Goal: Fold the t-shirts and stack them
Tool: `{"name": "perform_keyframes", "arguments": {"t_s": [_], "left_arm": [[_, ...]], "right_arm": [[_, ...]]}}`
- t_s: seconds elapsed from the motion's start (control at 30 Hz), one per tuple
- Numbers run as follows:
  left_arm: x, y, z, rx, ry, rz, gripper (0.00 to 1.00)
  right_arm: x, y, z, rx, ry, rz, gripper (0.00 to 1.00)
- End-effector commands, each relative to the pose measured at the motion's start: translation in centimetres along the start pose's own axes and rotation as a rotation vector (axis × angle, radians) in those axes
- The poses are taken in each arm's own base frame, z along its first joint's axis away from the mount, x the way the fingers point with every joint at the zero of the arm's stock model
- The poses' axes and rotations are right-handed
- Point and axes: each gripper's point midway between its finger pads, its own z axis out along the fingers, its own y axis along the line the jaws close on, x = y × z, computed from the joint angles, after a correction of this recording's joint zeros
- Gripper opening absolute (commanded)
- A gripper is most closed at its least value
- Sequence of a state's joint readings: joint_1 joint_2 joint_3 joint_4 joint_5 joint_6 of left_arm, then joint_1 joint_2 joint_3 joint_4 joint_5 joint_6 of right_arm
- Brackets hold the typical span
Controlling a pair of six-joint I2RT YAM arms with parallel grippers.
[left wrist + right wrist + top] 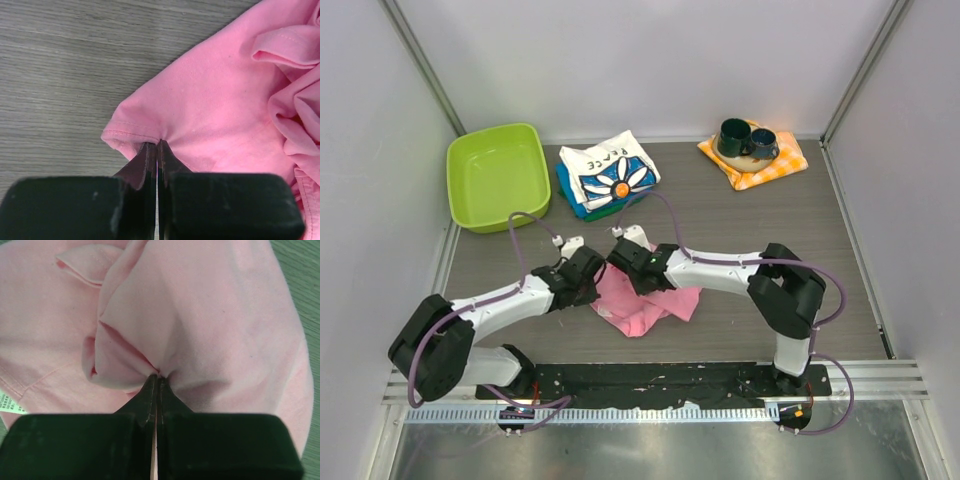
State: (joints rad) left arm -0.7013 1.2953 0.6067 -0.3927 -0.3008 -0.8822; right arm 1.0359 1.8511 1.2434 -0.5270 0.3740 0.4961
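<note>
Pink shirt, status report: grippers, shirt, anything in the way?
Left gripper shut on pink shirt hem. Right gripper shut on a bunched fold. Shirt crumpled, not yet folded. Nothing lying on it; daisy-print shirt stacked apart.

Left white-shelled arm (pixel 500 305) and right white-shelled arm (pixel 720 268): black joint housings, thin purple cable (pixel 526 213) looped off each. Flat black base plate (pixel 650 378) at 6 o'clock. Left gripper (pixel 157 142), right gripper (pixel 156 375): matte black blocks, dark wedge fingers (pixel 145 162).

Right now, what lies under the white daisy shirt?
Folded blue and green cloth peeks out under the white shirt at its left and near edges. The rest is covered, so how many pieces lie there cannot be told.
</note>
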Motion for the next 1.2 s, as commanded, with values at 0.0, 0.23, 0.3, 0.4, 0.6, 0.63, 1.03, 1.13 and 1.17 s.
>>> {"name": "perform_keyframes", "arguments": {"t_s": [0.0, 0.23, 0.3, 0.4, 0.6, 0.63, 1.03, 1.13, 1.17], "left_arm": [[-3.3, -1.5, -1.4, 0.037, -0.119, -0.030, 0.00], [-8.0, 0.0, -7.8, 0.028, -0.286, -0.049, 0.00], [-10.3, 0.0, -11.0, 0.058, -0.367, -0.069, 0.00], [-13.1, 1.3, -15.4, 0.057, -0.468, -0.091, 0.00], [-17.0, 4.8, -23.2, 0.012, -0.639, -0.135, 0.00], [-17.6, 5.2, -24.7, 0.019, -0.670, -0.145, 0.00], [-13.4, 9.1, -22.3, -0.032, -0.654, -0.175, 0.10], [-13.2, 6.8, -21.2, 0.057, -0.615, -0.128, 0.34], [-13.1, 6.1, -21.0, 0.077, -0.604, -0.123, 0.41]], "right_arm": [[-2.3, -1.5, -2.6, 0.029, -0.102, 0.039, 0.01], [-6.9, -4.9, -9.2, 0.072, -0.292, 0.113, 0.01], [-8.9, -6.4, -12.9, 0.072, -0.373, 0.149, 0.01], [-10.8, -9.9, -18.2, 0.143, -0.481, 0.201, 0.01], [-10.2, -19.9, -26.5, 0.357, -0.642, 0.388, 0.01], [-9.7, -21.8, -26.8, 0.404, -0.640, 0.425, 0.01], [0.5, -27.4, -20.9, 0.636, -0.415, 0.514, 0.93], [-1.0, -25.9, -20.5, 0.535, -0.421, 0.514, 0.95], [-1.7, -25.3, -20.6, 0.494, -0.423, 0.504, 0.96]]}}
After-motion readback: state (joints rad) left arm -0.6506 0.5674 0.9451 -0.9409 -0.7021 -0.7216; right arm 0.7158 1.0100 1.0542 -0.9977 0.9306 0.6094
